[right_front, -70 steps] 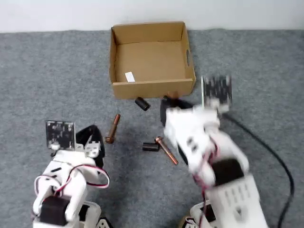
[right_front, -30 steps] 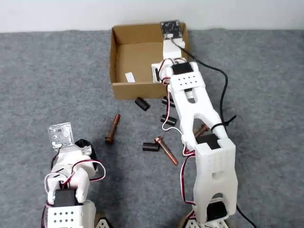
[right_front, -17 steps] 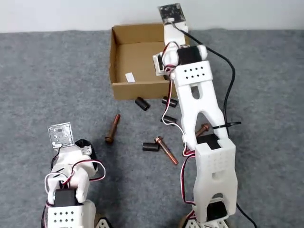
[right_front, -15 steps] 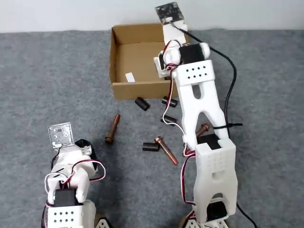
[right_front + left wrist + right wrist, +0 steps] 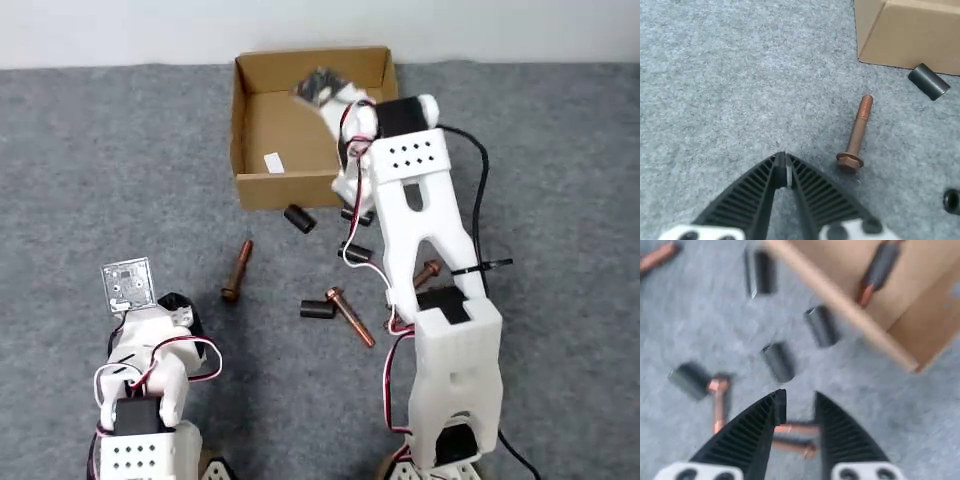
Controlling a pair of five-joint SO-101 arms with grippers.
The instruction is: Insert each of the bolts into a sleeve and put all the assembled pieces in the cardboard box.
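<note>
One assembled piece, a bolt seated in its sleeve, lies inside the cardboard box, which stands at the far edge of the tabletop. Loose sleeves lie just in front of the box's near wall. The closest sleeve is just beyond the right gripper, whose jaws stand a little apart with nothing between them. Toward the middle of the tabletop we see the left bolt, the middle bolt just beside the middle sleeve, and the right bolt partly under the right arm. The left gripper hangs near the near left corner, jaws together and empty.

We judge that the next pick is the step in hand. We should close across a sleeve's round body, leaving its bore free for the bolt. We should also descend straight, so neighbouring sleeves are not nudged into rolling.
</note>
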